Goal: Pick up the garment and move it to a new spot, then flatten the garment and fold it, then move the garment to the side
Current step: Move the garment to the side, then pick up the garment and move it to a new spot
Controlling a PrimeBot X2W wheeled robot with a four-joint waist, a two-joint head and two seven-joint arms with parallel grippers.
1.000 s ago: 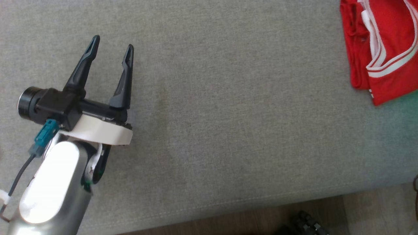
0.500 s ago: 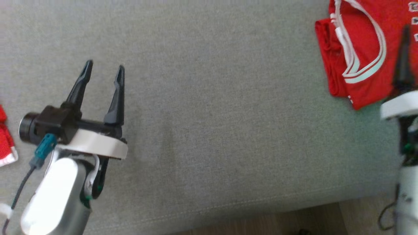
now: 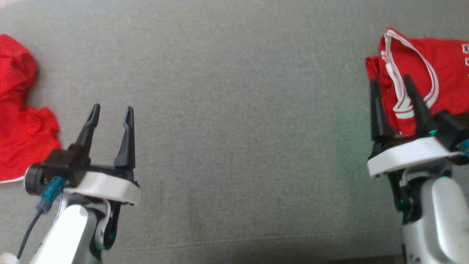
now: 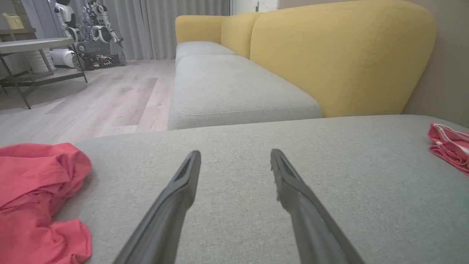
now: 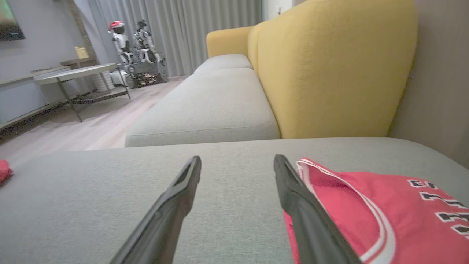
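Note:
The garment, a folded red jersey (image 3: 421,69) with white trim, lies at the far right of the grey cushion (image 3: 234,110). My right gripper (image 3: 390,79) hovers open at the jersey's near left edge with nothing between its fingers. In the right wrist view, the jersey (image 5: 366,205) lies beside and under the right finger of that gripper (image 5: 237,158). My left gripper (image 3: 112,107) stands open and empty over bare cushion at the lower left. The left wrist view shows its fingers spread (image 4: 235,153) and the jersey (image 4: 449,145) far to the right.
A second red garment (image 3: 18,121), crumpled, lies at the cushion's left edge (image 4: 33,183). A yellow backrest (image 4: 329,55) rises behind the seat. Wooden floor (image 4: 91,95), a low table (image 5: 73,75) and parked robots (image 5: 139,55) lie beyond the cushion.
The head camera has swung, bringing the crumpled garment and my right gripper into view. The right gripper now stands open beside the jersey. The left gripper stays open.

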